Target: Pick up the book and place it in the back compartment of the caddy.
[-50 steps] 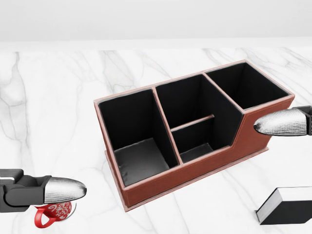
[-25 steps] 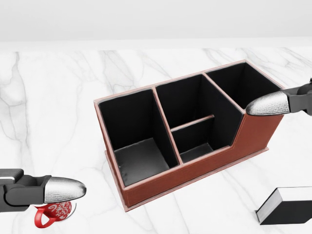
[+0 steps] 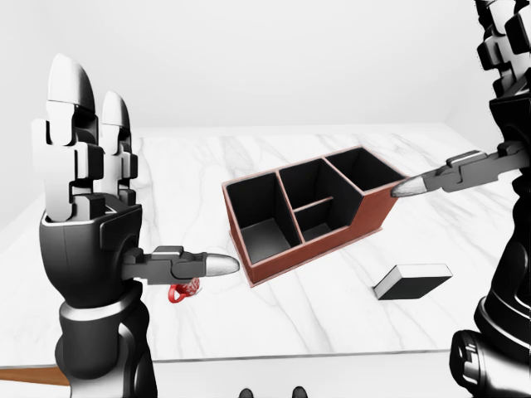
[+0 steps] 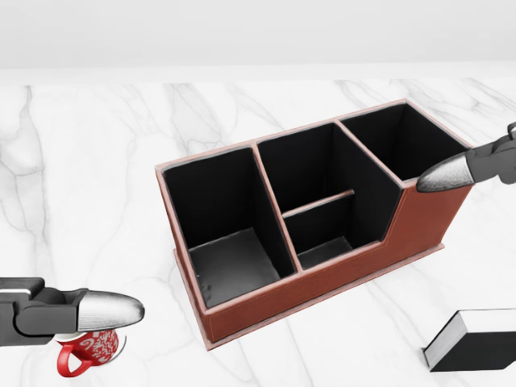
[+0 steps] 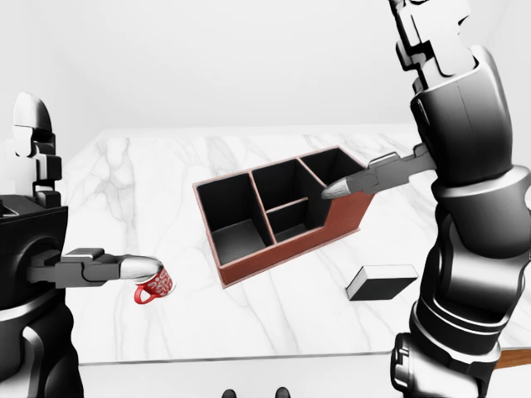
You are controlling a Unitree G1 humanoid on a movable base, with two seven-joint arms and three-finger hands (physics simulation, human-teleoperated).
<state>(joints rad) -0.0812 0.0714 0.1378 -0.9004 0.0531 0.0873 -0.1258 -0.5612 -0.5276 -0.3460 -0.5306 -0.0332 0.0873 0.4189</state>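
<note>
One caddy [image 4: 322,234], one book [image 4: 476,340], one red mug [image 5: 155,287].

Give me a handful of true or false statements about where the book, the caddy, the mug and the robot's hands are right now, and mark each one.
1. The book lies flat on the marble table, outside the caddy. True.
2. The right hand is shut on the book. False: its fingers are open and raised, well above the book.
3. Every caddy compartment that shows is bare. True.
4. The red mug sits inside the caddy. False: it stands on the table, to the caddy's left in the right-eye view.
5. The left hand holds the mug. False: it is open, fingers upright, with one finger above the mug.
</note>
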